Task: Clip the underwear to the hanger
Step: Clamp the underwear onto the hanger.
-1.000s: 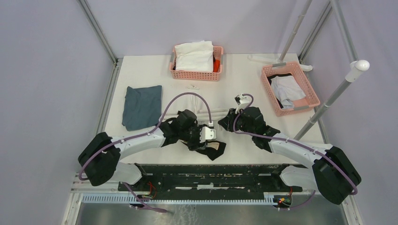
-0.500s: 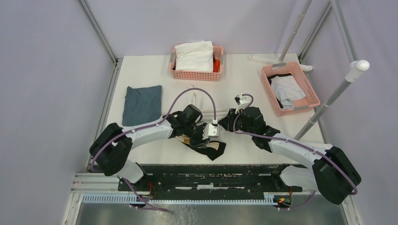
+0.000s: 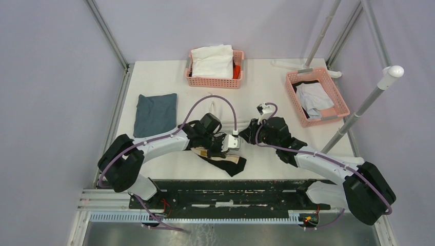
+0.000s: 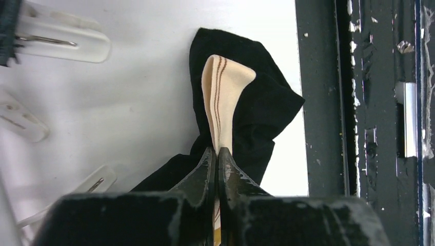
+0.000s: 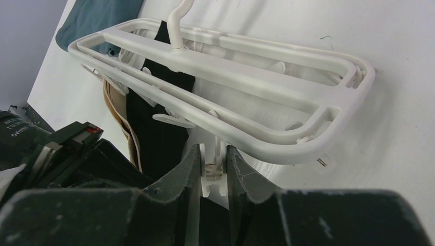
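1. Starting at the near edge: the underwear (image 4: 261,102) lies bunched on the tabletop (image 3: 267,87), right beside the dark frame (image 3: 231,185) that carries the arm bases.
2. The left gripper (image 4: 216,151) is pinched tight on the tan waistband (image 4: 221,84), which rises in a folded peak out of the black fabric.
3. Just beyond, the right gripper (image 5: 211,154) is clamped on a small white clip (image 5: 211,174) hanging under the near rail.
4. The hanger (image 5: 287,146) sits mid-tabletop between the two arms. Black and tan fabric shows through its frame on the left-arm side.
5. Further back on the left, a folded blue-grey cloth (image 3: 155,116) lies flat, well apart from the action.
6. Near the far edge stands a pink basket (image 3: 214,82) piled with a white garment (image 3: 213,60), and at the right edge there's a second basket (image 3: 339,97).
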{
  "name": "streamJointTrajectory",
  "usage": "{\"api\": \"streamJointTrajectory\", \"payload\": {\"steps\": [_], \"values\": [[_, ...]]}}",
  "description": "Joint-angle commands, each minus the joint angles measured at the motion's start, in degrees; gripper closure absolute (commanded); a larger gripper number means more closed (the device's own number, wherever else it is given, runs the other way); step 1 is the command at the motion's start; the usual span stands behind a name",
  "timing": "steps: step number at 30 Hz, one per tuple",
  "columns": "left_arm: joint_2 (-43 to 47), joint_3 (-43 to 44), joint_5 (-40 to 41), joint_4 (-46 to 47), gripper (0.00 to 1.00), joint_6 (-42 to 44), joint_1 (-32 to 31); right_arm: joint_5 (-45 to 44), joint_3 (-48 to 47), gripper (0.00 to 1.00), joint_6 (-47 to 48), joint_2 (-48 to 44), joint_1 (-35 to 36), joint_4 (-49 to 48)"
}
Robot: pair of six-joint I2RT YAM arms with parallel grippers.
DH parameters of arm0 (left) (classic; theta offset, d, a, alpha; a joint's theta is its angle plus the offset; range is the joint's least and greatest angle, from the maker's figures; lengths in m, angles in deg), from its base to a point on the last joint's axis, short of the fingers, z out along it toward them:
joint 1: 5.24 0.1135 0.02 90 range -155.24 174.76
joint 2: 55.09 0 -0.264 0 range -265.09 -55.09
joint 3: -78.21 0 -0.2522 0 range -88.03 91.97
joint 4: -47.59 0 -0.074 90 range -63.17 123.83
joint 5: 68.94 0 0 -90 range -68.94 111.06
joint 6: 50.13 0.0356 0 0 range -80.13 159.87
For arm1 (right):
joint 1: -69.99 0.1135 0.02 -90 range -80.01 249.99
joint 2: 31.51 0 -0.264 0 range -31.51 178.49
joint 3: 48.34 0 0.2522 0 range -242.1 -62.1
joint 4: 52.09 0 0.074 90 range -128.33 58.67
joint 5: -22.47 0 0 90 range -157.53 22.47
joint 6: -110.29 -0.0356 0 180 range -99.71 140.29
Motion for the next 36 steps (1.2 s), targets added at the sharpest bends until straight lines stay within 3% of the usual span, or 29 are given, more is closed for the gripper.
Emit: {"api": "streamJointTrajectory", "payload": {"steps": [1,4,8,11,17,23,36], "values": [[6.21,0.13,-0.58,4.54,0.97,-3.80,-0.41,-0.65,-0.30,0.91,0.38,-2.97,0.34,-2.13],[12.71,-5.61,4.90,13.31,0.97,-8.26,-2.62,-0.29,-0.20,0.91,-0.52,-4.76,0.38,-1.92],[21.01,-17.42,20.31,31.86,0.97,-13.57,-11.51,1.15,0.42,0.91,-3.09,-7.76,0.37,-2.68],[21.66,-23.16,28.25,41.30,0.97,-15.43,-16.50,3.44,0.84,0.91,-4.18,-8.93,0.33,-3.88],[18.52,-27.66,34.74,53.66,0.97,-16.63,-19.47,12.11,3.19,0.90,-3.68,-8.09,0.32,-9.66],[17.05,-29.01,37.63,60.99,0.97,-16.35,-19.65,16.56,5.18,0.90,-3.60,-7.53,0.35,-12.49],[15.44,-29.32,38.44,61.06,0.97,-15.49,-19.62,17.12,4.39,0.90,-3.01,-8.11,0.30,-9.28]]}}
